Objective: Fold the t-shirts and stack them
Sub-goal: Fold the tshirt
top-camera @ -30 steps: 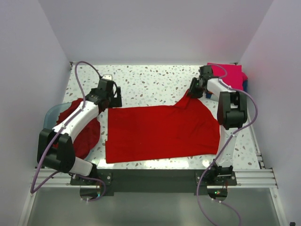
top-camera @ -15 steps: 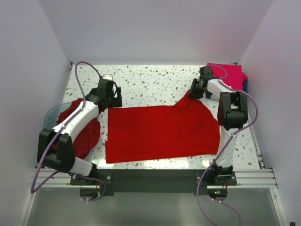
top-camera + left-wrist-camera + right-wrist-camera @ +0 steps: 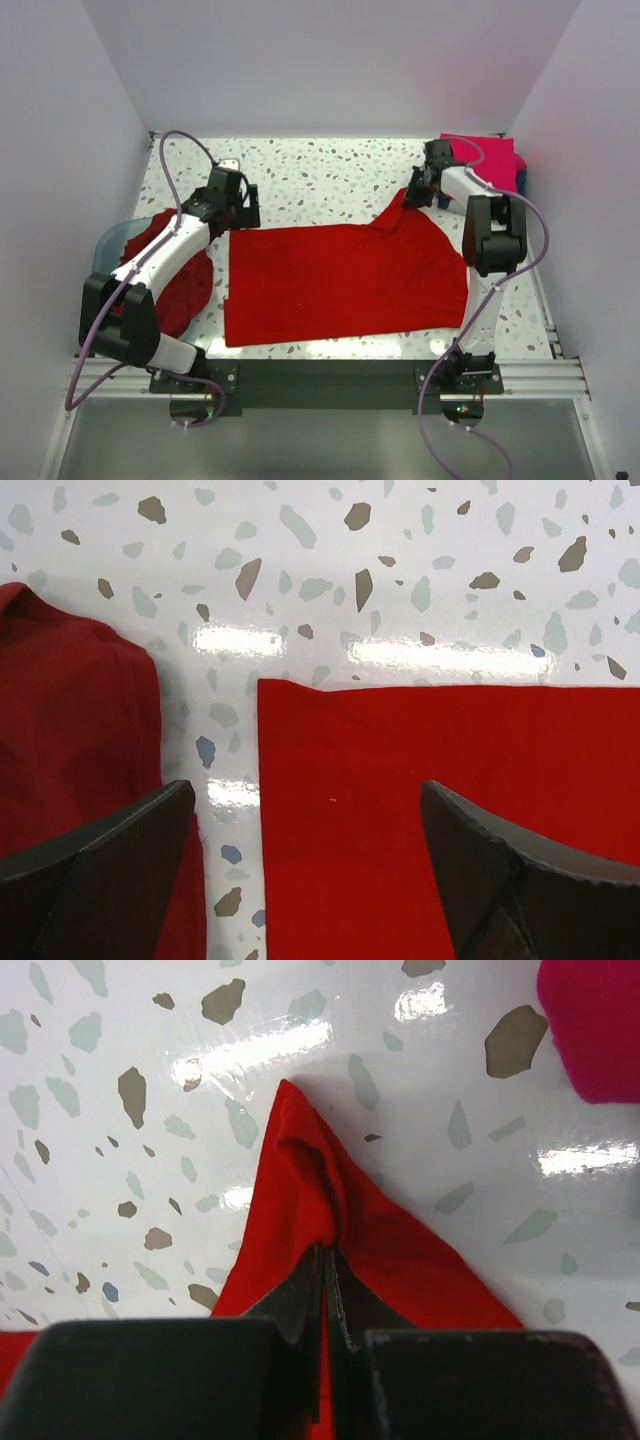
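Note:
A bright red t-shirt (image 3: 340, 280) lies spread flat across the middle of the speckled table. Its far right corner (image 3: 300, 1160) is bunched into a peak, and my right gripper (image 3: 327, 1255) is shut on that fold, also seen from above (image 3: 412, 196). My left gripper (image 3: 238, 215) hovers open over the shirt's far left corner (image 3: 290, 705), one finger (image 3: 110, 870) on each side of the cloth edge, nothing between them. A darker red shirt pile (image 3: 170, 270) sits at the left. A folded magenta shirt (image 3: 495, 160) lies at the far right.
A translucent teal tub (image 3: 105, 245) holds the dark red pile (image 3: 70, 730) just left of my left gripper. The magenta shirt (image 3: 595, 1020) is close beyond my right gripper. White walls enclose the table on three sides.
My right gripper has closed onto the bunched far right corner of the red shirt. Neither arm has visibly shifted, and the left gripper stays wide open.

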`<state>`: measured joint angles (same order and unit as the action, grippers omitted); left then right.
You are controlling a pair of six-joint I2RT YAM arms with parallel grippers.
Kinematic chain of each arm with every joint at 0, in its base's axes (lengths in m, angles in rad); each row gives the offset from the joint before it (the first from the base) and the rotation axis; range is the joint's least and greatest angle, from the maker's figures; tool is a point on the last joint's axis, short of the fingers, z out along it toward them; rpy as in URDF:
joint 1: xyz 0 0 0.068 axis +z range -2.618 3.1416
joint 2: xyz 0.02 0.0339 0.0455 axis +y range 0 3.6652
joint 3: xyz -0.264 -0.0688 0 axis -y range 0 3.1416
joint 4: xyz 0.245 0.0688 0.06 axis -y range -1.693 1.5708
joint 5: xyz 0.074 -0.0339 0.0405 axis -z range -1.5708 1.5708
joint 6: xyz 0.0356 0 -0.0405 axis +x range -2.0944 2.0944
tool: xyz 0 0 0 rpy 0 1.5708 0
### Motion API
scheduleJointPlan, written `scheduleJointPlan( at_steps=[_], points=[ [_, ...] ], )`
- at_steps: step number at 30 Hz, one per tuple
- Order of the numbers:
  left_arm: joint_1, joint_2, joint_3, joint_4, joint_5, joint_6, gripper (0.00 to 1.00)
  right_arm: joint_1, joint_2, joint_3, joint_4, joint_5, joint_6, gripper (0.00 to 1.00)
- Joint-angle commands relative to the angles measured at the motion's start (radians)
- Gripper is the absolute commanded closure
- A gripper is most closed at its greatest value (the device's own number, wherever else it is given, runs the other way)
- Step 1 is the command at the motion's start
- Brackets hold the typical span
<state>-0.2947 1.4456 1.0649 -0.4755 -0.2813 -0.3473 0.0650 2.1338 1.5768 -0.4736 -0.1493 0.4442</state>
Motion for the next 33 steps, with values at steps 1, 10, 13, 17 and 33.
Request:
scheduleJointPlan(
  at_steps=[1, 10, 13, 17, 33],
  points=[
    [0.009, -0.002, -0.005, 0.040, 0.014, 0.008, 0.00, 0.004, -0.034, 0.046, -0.019, -0.009, 0.011, 1.00],
    [0.011, -0.001, -0.008, 0.037, -0.021, 0.008, 0.00, 0.006, -0.081, 0.043, -0.033, -0.003, 0.016, 1.00],
    [0.020, 0.032, -0.005, 0.025, -0.086, -0.004, 0.00, 0.007, -0.106, 0.023, -0.037, 0.004, 0.016, 1.00],
    [0.051, 0.119, 0.018, 0.011, -0.105, -0.024, 0.00, 0.007, -0.138, -0.012, -0.043, -0.004, 0.019, 1.00],
    [0.071, 0.372, 0.133, 0.032, -0.015, -0.071, 0.17, 0.018, -0.198, -0.107, -0.019, -0.033, 0.001, 1.00]
  ],
)
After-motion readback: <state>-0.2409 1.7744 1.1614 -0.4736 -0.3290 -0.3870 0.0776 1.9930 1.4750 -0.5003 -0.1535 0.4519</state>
